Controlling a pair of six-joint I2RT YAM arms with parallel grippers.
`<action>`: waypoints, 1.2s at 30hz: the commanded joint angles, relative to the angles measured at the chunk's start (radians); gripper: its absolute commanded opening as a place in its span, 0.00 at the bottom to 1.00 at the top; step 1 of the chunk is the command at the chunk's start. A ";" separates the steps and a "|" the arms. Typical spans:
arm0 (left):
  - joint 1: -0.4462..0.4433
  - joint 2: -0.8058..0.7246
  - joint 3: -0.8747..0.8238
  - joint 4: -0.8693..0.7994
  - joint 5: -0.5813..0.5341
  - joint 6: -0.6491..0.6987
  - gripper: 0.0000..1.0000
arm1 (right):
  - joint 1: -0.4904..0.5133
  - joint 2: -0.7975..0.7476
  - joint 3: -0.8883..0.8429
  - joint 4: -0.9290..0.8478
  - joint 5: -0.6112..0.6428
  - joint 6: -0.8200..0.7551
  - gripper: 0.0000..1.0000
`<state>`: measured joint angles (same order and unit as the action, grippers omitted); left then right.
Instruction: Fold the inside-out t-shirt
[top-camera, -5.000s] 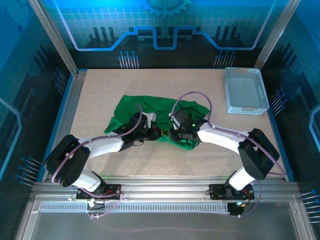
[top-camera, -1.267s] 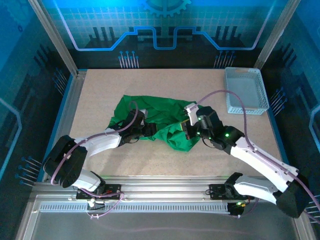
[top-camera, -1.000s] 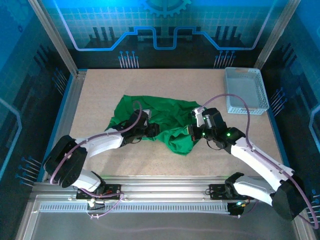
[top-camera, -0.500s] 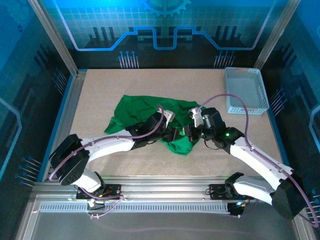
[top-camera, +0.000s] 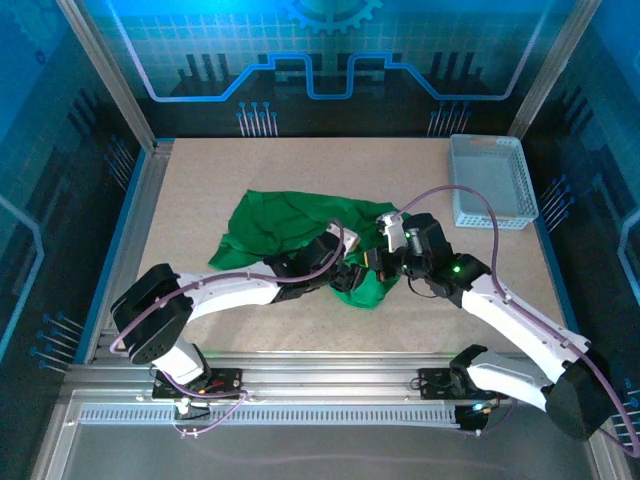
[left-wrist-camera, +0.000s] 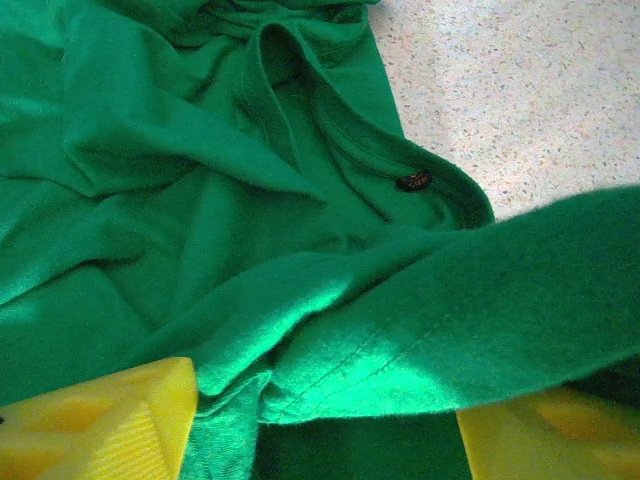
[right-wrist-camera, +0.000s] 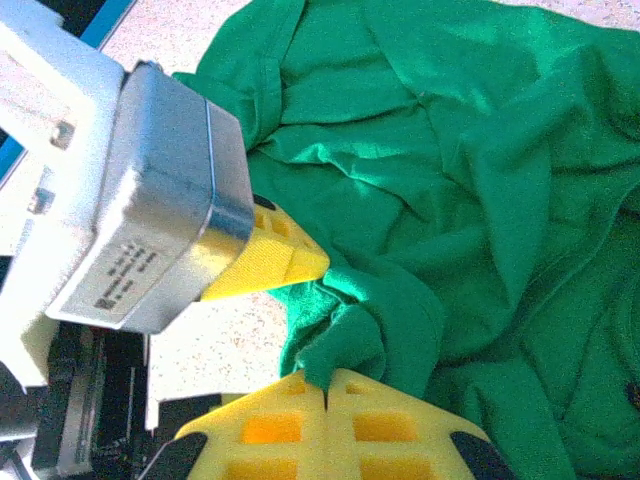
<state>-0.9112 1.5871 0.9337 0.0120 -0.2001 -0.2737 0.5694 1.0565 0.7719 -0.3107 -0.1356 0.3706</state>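
Speckled beige counter (top-camera: 200, 180); bright green soft cloth t-shirt (top-camera: 275, 222) lies crumpled mid-counter, its near edge bunched up between the two arms; pale blue plastic mesh basket (top-camera: 487, 180) in the far right corner, well apart from the shirt; left jaws apart, yellow pads (left-wrist-camera: 100, 420) either side of a draped hem fold, low over the bunched near edge; right jaws together, clamped on a pinch of shirt fabric just beside the left jaws; collar band faces up in left wrist view, small dark mark (left-wrist-camera: 413, 181) on it.
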 joint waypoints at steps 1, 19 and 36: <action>-0.021 0.023 0.022 -0.015 -0.066 0.040 0.74 | 0.012 -0.004 0.030 0.024 0.004 0.004 0.00; -0.025 -0.031 0.048 -0.094 -0.322 0.031 0.05 | 0.008 0.040 0.033 -0.027 0.188 -0.028 0.00; 0.103 -0.047 0.109 -0.137 0.050 -0.067 0.00 | 0.106 -0.048 0.050 -0.107 0.311 -0.154 0.47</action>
<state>-0.8211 1.5177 0.9939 -0.1020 -0.2619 -0.2981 0.6285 1.0615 0.7952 -0.3782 0.1478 0.2584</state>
